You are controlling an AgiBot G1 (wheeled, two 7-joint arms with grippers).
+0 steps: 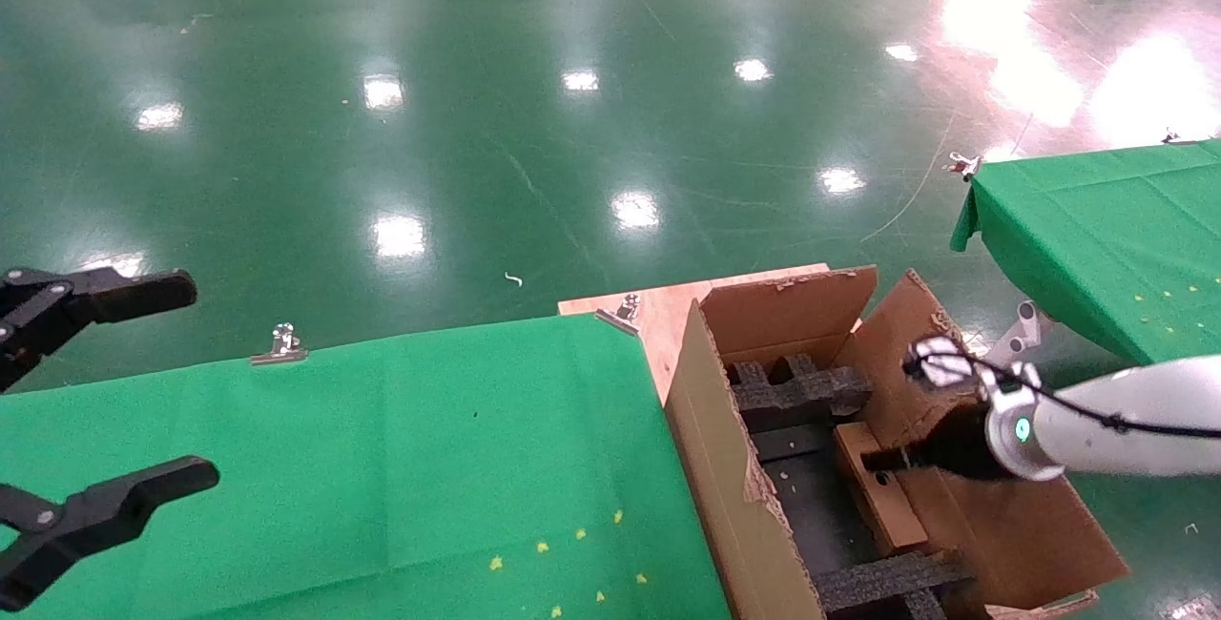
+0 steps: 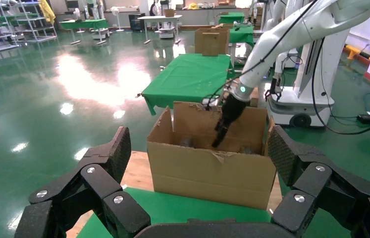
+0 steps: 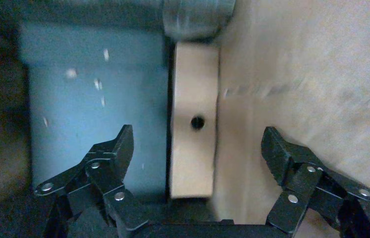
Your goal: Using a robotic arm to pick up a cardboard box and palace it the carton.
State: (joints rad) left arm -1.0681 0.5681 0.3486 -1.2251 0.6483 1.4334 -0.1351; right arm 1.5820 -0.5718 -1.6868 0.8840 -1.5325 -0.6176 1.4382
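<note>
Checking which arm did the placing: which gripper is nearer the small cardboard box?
Right. The right gripper is open directly over the cardboard box inside the carton; the left gripper is open farther off, above the green table.

The robotic arm [image 1: 1135, 415] is a smooth white tube with a thin black cable along it, a green ring light at the wrist and a grey camera block. Its fingers [image 3: 108, 166] are black jointed links with silver rivets and textured pads.
</note>
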